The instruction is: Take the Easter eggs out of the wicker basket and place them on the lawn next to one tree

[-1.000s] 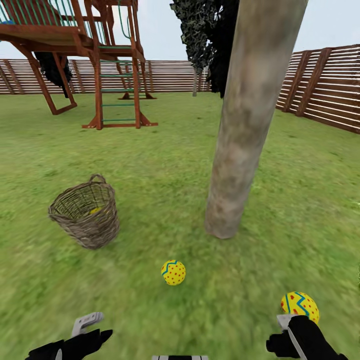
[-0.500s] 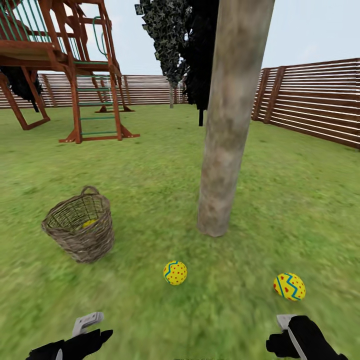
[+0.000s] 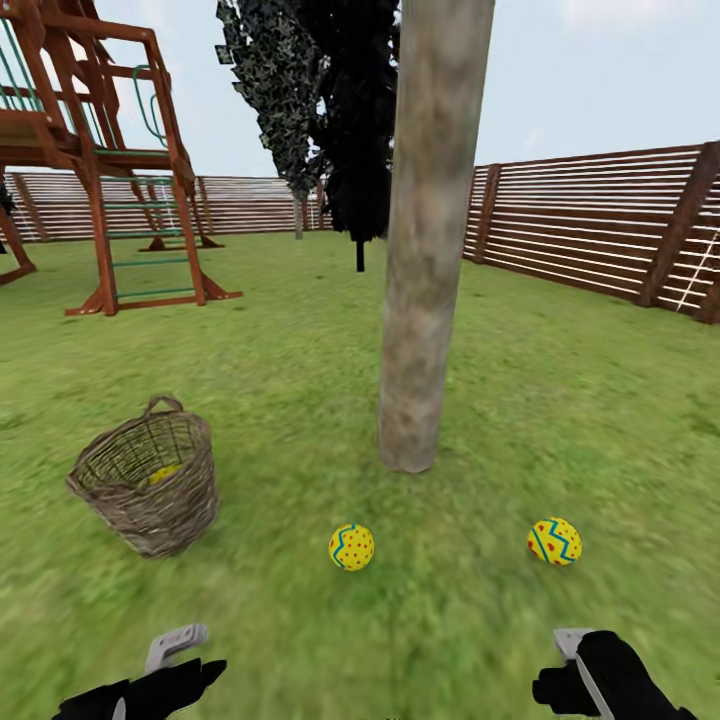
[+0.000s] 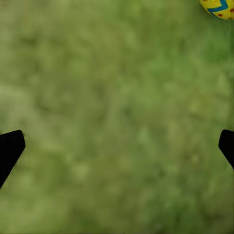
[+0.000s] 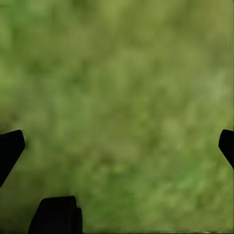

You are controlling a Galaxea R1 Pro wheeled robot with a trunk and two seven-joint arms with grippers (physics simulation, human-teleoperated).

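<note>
Two round yellow Easter eggs (image 3: pixel 351 547) (image 3: pixel 554 541) lay on the mottled lawn (image 3: pixel 560 400) at lower centre below the rough tree (image 3: pixel 425 250) trunk, a third (image 3: pixel 163 472) showing yellow inside the open-weave wicker basket (image 3: pixel 148 485) at lower left, while both grippers' fingers (image 4: pixel 10 148) (image 5: pixel 10 147) stood wide apart, empty.

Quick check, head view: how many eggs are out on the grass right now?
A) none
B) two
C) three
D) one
B: two eggs lie on the lawn near the tree; a yellow patch still shows inside the basket.
</note>
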